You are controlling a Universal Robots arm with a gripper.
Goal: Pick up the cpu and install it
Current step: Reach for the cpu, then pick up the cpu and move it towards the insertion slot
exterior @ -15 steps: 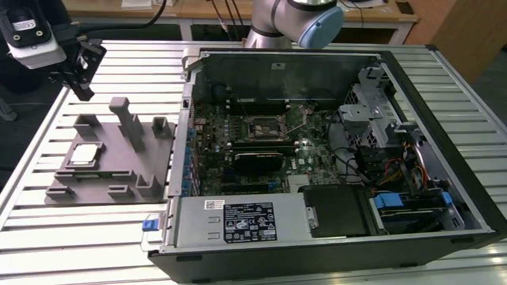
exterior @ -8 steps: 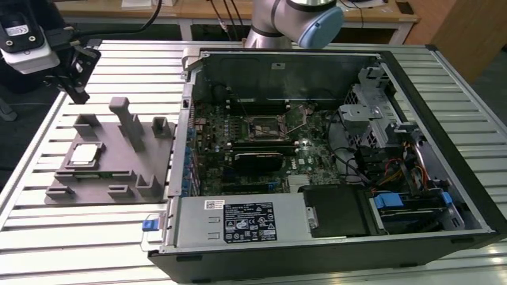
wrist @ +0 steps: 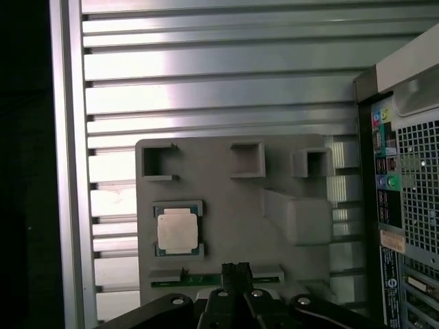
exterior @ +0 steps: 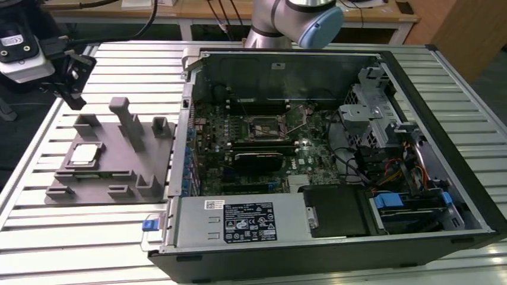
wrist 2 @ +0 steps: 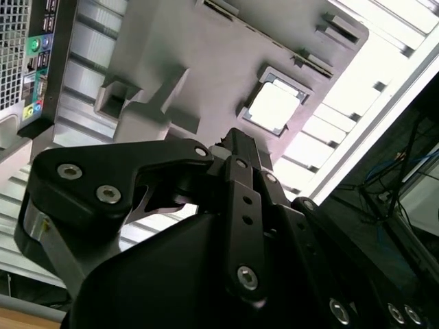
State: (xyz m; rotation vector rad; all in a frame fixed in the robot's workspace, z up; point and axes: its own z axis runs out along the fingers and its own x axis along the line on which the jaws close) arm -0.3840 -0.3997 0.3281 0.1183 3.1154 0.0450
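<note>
- Chip [exterior: 83,155] lay flat, shiny face up, in a shallow square pocket of the grey holder [exterior: 119,178], on the holder's side farthest from the computer case [exterior: 396,65]. The pocket's raised lip seemed meant to keep it square and reachable from above.
- In both wrist views the chip [wrist 2: 274,107] [wrist: 178,230] sat untouched in that pocket, not yet picked up.
- Hand [wrist: 236,269] hovered above the holder, well clear of it and off to one side of the chip's pocket, not straight over it. Its tips were pressed together and it gripped nothing.
- A thin green board [wrist: 199,280] rested in a slot of the holder just beside the chip's pocket, beneath the hand.
- Upright posts rose from the holder, the tallest post [exterior: 121,116] standing between the chip's pocket and the case. By my reckoning, anything crossing there would need height.
- The case stood open-topped just beside the holder on the slatted counter [exterior: 79,237], and its near wall formed a second barrier.
- A dark square socket [exterior: 265,126] sat on the board inside the case, well apart from the holder, among cables and slots.
</note>
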